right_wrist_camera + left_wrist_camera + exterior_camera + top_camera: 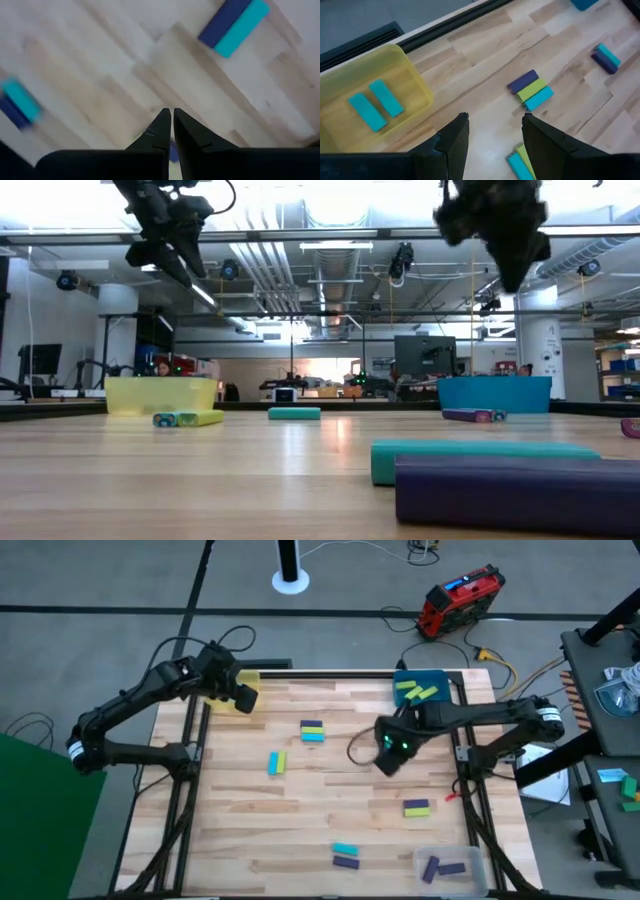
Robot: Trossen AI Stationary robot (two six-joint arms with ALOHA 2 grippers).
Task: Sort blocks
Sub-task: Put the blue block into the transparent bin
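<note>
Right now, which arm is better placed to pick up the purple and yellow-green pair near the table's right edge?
Probably the right. Its gripper, fingers shut, hovers near that pair. The left gripper, fingers open, is by the yellow bin across the table.

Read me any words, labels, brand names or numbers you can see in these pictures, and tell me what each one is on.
None can be read.
Red device on the floor beyond the table: a blue panel, too small to read.
Blocks, yellow bin and blue bin: no markings visible.
</note>
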